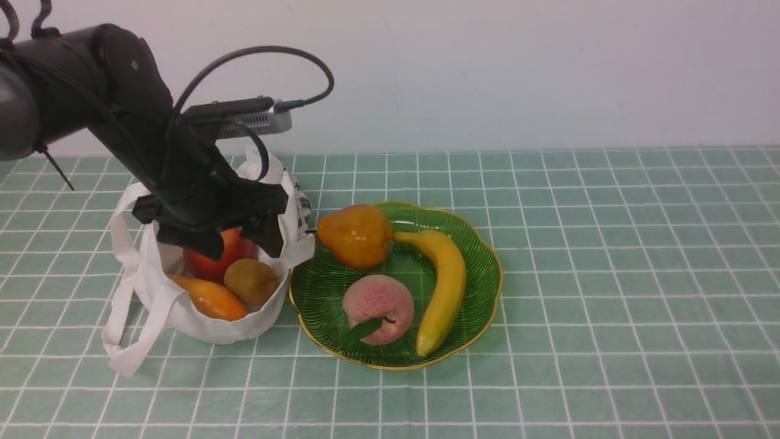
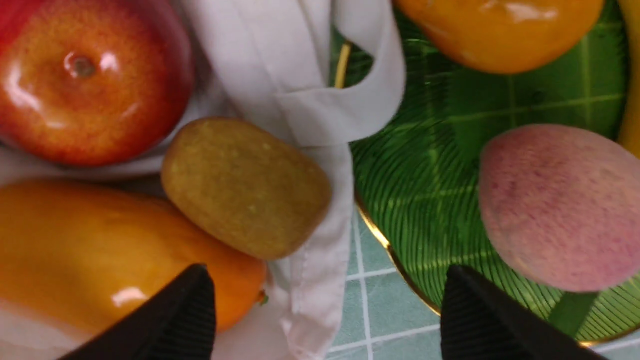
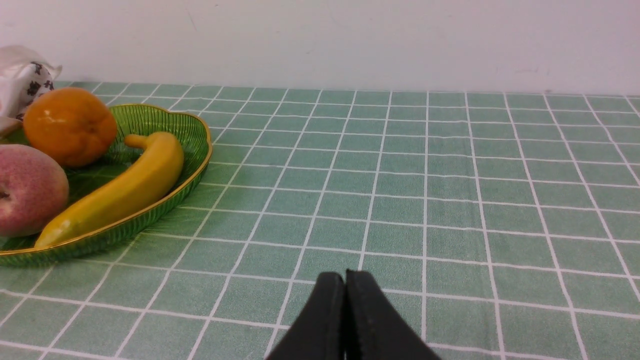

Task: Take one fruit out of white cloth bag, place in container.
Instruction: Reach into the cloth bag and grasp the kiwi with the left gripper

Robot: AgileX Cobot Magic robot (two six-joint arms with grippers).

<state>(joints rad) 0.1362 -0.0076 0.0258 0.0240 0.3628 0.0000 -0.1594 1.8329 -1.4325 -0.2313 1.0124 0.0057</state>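
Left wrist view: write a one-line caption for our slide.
Open left hand above the kiwi in the white bag, green plate alongside.

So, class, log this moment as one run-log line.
left gripper: open above bag | kiwi: in bag | plate: no kiwi yet | right gripper: shut

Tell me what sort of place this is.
Likely a staged robot test table, not a kitchen: checked green tablecloth, bare white wall, and the left arm over a white cloth bag.

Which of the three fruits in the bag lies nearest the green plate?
The kiwi, small and dull brownish-green; the red apple and long orange fruit sit farther from the plate.
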